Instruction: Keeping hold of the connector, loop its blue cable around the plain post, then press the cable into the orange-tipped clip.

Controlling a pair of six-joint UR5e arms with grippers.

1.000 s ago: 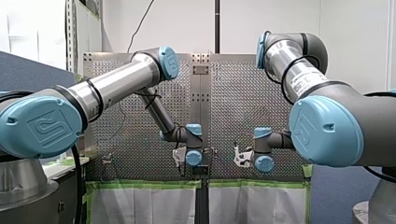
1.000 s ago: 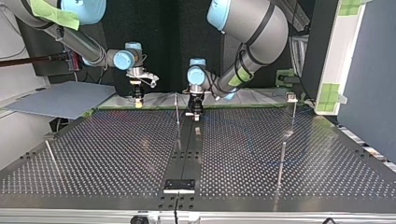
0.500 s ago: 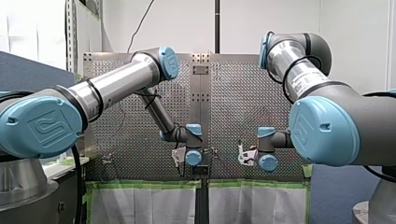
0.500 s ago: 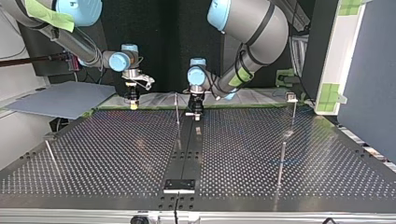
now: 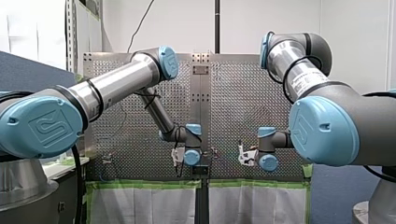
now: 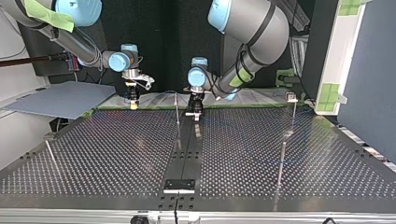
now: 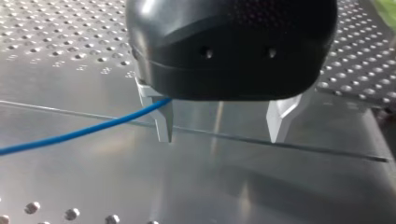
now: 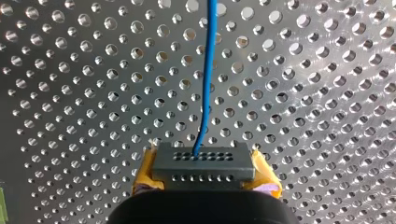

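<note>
"Since the loop doesn't look made yet, what are your jaws doing?"

"My right gripper (image 8: 204, 179) is clamped on the dark connector (image 8: 204, 161), with a yellow pad on each flank. I judge that grip stops the plug from twisting while the blue cable (image 8: 207, 70) runs straight ahead of it. My left gripper (image 7: 219, 126) has its metal fingers (image 7: 162, 122) spread with nothing between them. The cable meets one finger and disappears under the housing, probably so I can guide it."

"And the post?"

"In the top view, a thin upright post (image 6: 177, 112) stands at nine o'clock from my left gripper and at three o'clock from my right one, between the two. I can't pick out the orange-tipped clip."

"Is there any writing?"

"Printed lettering on a silver arm link, and an embossed emblem on a blue joint cap (image 5: 44, 126), which I can't read as letters."
</note>
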